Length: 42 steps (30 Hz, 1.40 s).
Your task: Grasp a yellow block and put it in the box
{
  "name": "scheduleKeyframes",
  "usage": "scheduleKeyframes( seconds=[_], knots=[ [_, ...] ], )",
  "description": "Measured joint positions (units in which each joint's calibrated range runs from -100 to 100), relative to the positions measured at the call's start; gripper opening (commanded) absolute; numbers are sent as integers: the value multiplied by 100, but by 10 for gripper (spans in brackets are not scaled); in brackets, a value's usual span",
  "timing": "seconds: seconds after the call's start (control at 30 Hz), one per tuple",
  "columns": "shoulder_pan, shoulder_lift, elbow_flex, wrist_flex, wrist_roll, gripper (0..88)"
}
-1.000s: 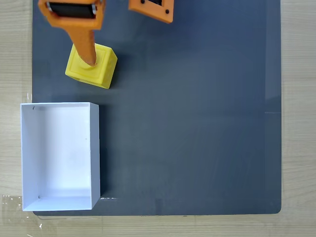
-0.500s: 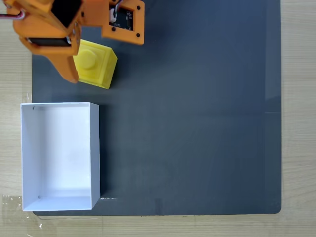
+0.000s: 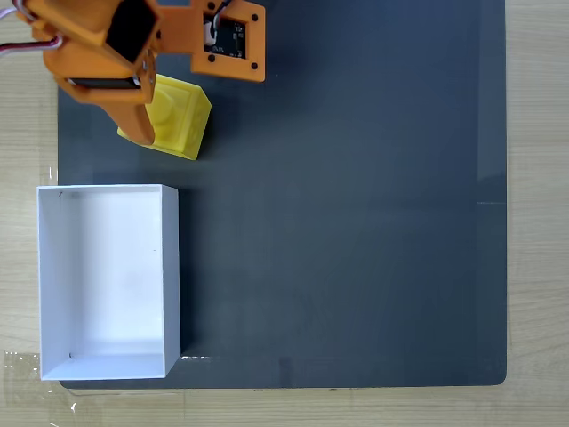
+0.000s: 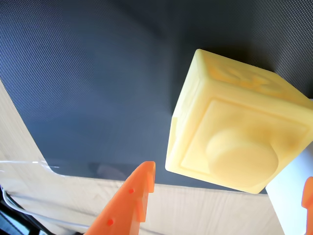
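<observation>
The yellow block (image 3: pixel 180 118) sits on the dark mat near its top left corner, stud up. My orange gripper (image 3: pixel 156 125) hangs over it, and one finger (image 3: pixel 135 117) covers the block's left edge. In the wrist view the yellow block (image 4: pixel 239 125) lies between and beyond the two orange fingertips (image 4: pixel 137 190), which stand wide apart. The gripper (image 4: pixel 227 175) is open and holds nothing. The white box (image 3: pixel 108 281) stands open and empty below the block in the fixed view, along the mat's left side.
The dark grey mat (image 3: pixel 356 222) covers most of the wooden table (image 3: pixel 538 178). Clear tape (image 3: pixel 22 365) holds the mat's lower left corner. A white corner of the box (image 4: pixel 293 196) shows at the lower right of the wrist view.
My gripper swung left off the block's stud, then came back slightly right, so one finger now overlaps the block's left edge. The block and the box have not moved.
</observation>
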<state>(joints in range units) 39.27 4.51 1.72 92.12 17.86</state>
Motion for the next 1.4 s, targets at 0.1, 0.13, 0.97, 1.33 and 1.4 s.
scheduleKeyframes(
  seconds=[0.1,0.13,0.97,1.33,1.4],
  knots=[
    [0,0,0,0,0,338],
    [0,0,0,0,0,357],
    [-9,34,858,-563,26,496],
    [-162,700,849,-666,0,481],
    [-171,750,849,-805,0,427]
  ],
)
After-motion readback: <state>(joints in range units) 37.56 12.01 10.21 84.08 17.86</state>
